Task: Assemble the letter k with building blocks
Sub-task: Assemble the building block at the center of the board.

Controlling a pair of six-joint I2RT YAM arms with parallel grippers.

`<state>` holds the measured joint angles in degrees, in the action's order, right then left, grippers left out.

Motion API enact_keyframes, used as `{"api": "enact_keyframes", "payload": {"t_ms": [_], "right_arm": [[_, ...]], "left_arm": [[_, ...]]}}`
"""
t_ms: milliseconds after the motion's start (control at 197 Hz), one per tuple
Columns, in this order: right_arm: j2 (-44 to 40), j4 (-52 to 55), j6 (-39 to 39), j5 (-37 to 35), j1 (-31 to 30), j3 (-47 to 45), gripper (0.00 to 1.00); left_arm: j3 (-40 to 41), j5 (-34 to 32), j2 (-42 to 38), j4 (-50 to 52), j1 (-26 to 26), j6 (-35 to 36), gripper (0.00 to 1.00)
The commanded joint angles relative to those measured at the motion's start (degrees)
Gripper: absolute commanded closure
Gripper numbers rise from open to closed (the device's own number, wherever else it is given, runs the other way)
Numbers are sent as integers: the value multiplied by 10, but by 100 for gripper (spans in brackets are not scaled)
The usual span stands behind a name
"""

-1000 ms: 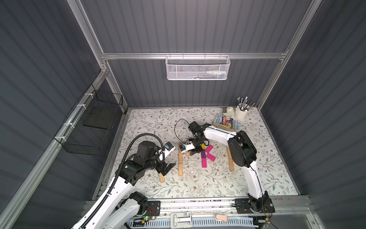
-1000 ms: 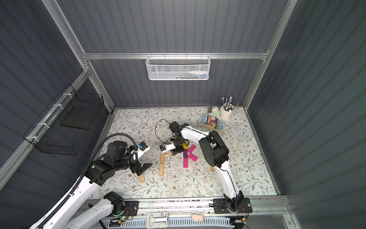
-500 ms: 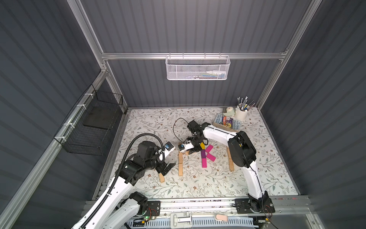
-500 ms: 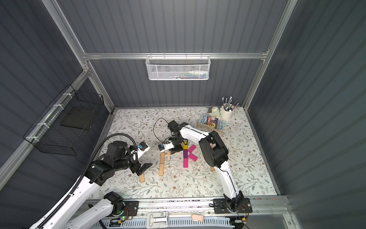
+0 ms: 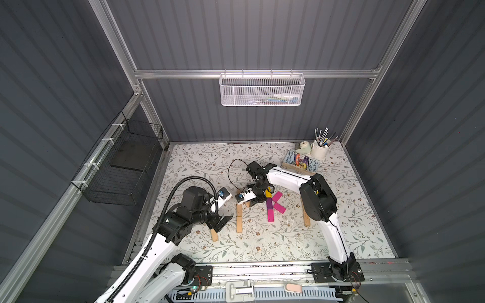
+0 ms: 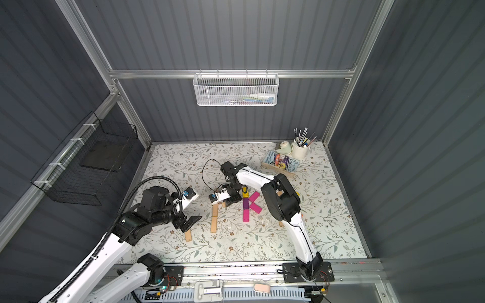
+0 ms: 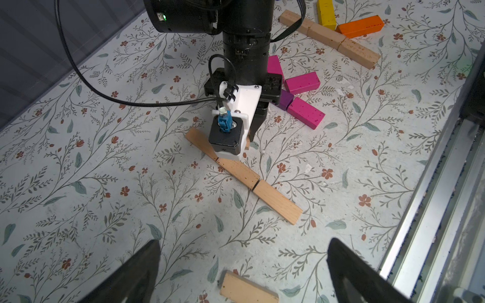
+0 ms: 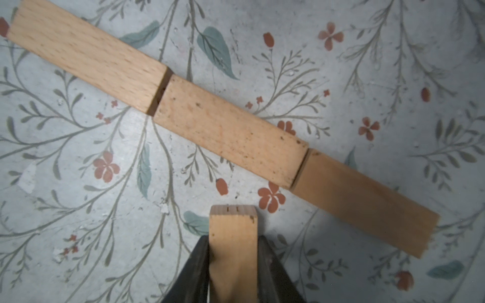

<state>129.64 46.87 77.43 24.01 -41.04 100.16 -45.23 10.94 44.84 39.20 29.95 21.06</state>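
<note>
Nearest: left gripper (image 5: 221, 221), jaws wide apart, idle over lone tan block (image 5: 214, 235). Beyond: three-block tan row (image 5: 239, 220), likely the stem. Right gripper (image 8: 233, 242) clamped on tan block (image 8: 232, 225), end toward table, just beside stem, probably for a diagonal. Farther: magenta-purple K (image 5: 273, 207).

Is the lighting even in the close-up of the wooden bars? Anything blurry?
No. Right wrist view: shade covers one end of the tan row, the middle is bright; the held block looks sharp. Left wrist view: the left fingers at the frame edge are dark and blurred.
</note>
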Motion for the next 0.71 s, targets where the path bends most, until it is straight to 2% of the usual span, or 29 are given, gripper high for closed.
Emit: {"api": "enact_keyframes", "payload": {"t_ms": [0,705], "right_arm": [[13,21,11,8,-6,15,69],[26,23,14,12,-15,32,69]], "left_arm": [[11,-2,-7,-3,1,12,0],[12,-4,-12,-5,1,13,0]]}}
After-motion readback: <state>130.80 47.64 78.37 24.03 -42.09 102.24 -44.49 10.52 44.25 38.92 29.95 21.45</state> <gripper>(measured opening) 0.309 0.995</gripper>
